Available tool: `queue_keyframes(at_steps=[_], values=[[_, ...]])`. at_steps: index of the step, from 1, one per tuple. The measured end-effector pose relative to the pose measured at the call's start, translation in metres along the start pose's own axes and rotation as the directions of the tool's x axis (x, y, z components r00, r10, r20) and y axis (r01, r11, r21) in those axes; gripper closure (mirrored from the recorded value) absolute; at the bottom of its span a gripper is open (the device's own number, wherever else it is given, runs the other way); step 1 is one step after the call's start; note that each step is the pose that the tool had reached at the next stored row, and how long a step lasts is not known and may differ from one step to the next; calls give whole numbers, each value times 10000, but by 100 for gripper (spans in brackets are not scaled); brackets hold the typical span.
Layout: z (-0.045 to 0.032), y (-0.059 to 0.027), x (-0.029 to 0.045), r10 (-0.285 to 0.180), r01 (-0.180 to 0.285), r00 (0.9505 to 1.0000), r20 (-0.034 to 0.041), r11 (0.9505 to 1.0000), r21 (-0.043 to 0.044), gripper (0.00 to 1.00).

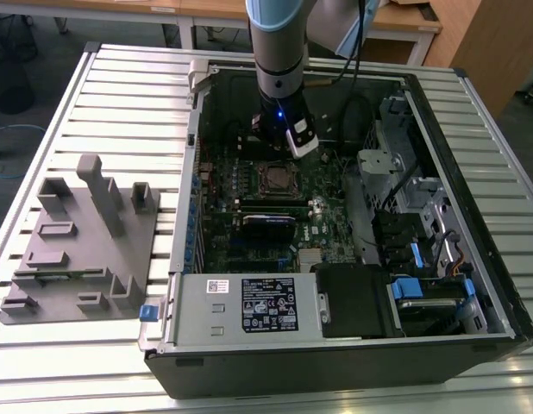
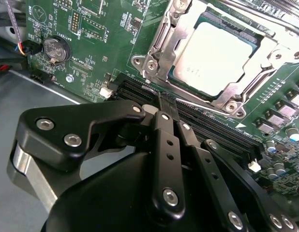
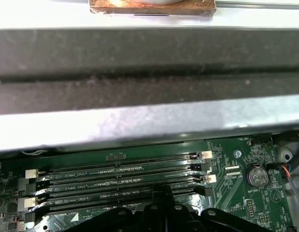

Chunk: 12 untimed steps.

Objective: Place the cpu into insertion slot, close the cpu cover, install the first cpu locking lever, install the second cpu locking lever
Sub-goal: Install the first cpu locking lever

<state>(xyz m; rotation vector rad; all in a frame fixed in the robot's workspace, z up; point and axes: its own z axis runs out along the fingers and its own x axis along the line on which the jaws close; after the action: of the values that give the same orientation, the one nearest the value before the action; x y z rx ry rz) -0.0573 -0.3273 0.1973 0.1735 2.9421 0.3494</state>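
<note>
CPU (image 2: 222, 58): seated in the insertion slot (image 2: 186, 79) on the green motherboard (image 2: 106, 34), dull silver top facing up, seen close in the second wrist view; in the exterior view the same socket is a small dark square (image 1: 275, 178) below the arm

Computer case (image 1: 473, 285): open tower lying on its side on a slatted metal table (image 1: 120, 95), interior exposed; exterior view

Robot arm (image 1: 279, 52): descends into the case from above, wrist just above the socket area; exterior view

Grey fixture block (image 1: 77, 241): on the table to the exterior view's left of the case, well apart from the arm

CPU cover (image 2: 236, 92): silvery frame lying down around the chip, its window showing the chip top; second wrist view

Gripper (image 2: 164, 104): black linkage fingers (image 2: 166, 121) drawn together to a closed tip with nothing between them, poised over the black memory slots (image 2: 212, 125) just beside the socket; second wrist view. First wrist view adds the slots (image 3: 115, 176) in a row with white end clips, and a case wall (image 3: 149, 72) across its upper part

Coin battery (image 2: 56, 49): round, on the board, apart from the socket; in both wrist views (image 3: 257, 176)
</note>
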Motion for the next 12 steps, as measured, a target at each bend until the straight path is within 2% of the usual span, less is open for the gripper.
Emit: queue_keyframes(at_steps=[12], values=[[7,10,12,154,-154,9999,40,9999,-16,90]])
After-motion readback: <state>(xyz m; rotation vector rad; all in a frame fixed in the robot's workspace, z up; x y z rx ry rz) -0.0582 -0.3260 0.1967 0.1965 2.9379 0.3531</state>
